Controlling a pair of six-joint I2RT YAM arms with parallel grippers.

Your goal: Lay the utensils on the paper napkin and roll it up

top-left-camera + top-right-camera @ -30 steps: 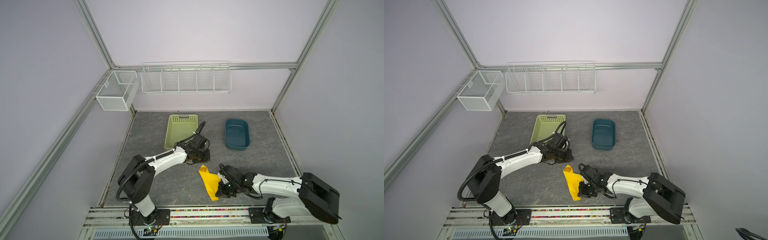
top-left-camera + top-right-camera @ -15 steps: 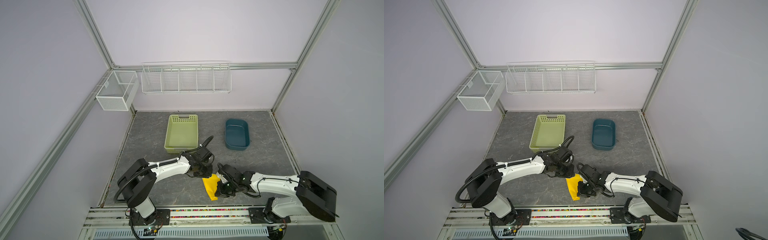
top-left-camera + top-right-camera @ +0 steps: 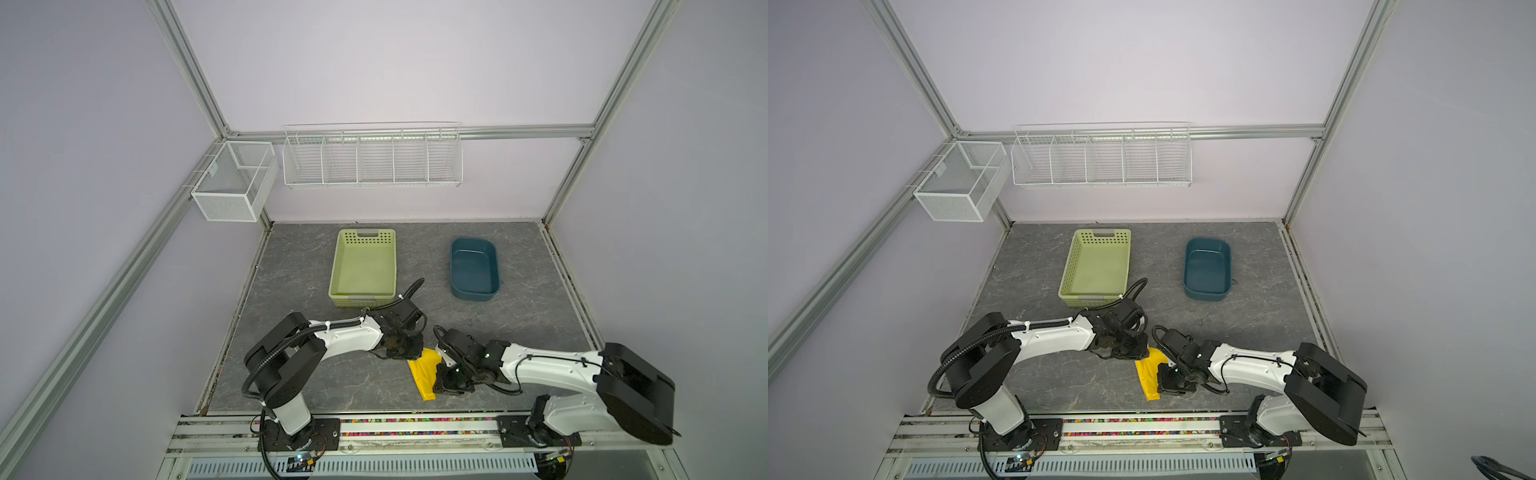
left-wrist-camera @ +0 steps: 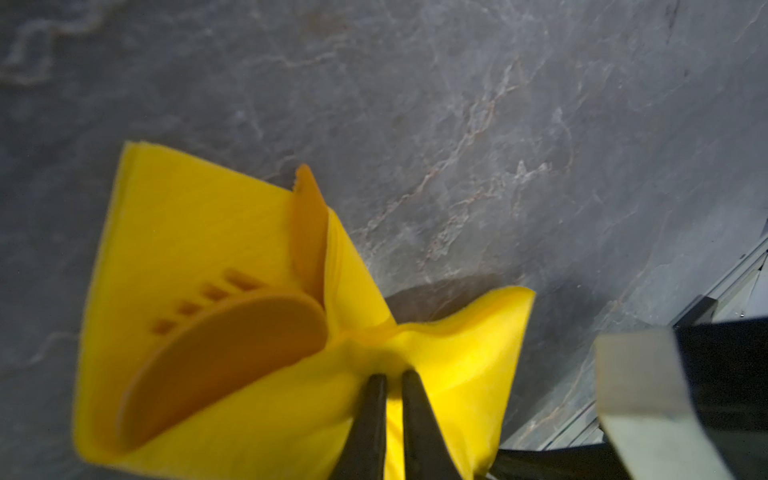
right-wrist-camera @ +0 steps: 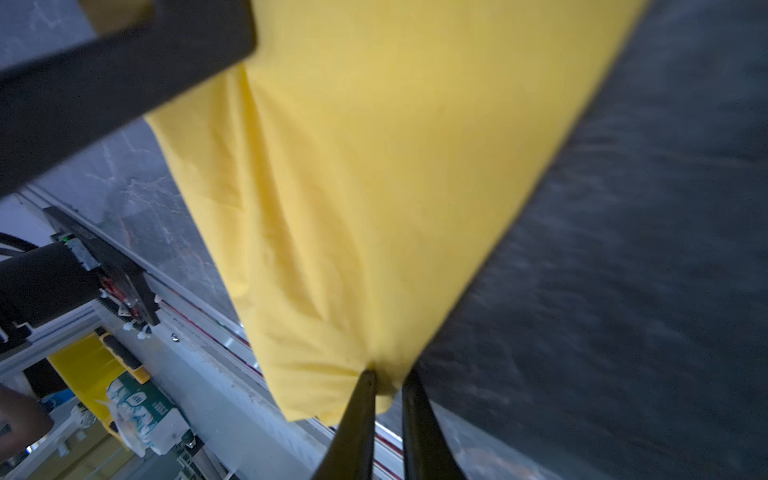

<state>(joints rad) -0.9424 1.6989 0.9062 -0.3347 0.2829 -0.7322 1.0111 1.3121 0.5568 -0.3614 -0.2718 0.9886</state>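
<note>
at the near edge of the table (image 3: 324,382) the paper napkin (image 3: 424,372) lies half-wrapped round the utensils (image 4: 232,345), mid-roll — left gripper (image 4: 392,376) nearly shut, pinching its fold, right gripper (image 5: 390,374) slightly parted at its end, grip unclear — next, i judge, another turn keeping them inside.

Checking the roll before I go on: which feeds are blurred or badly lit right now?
Left wrist view: the spoon bowl is soft, close to the lens; the paper napkin glares beside the left tool. Right wrist view: table streaked by motion blur, napkin soft. Both top views: sharp, evenly lit.
</note>
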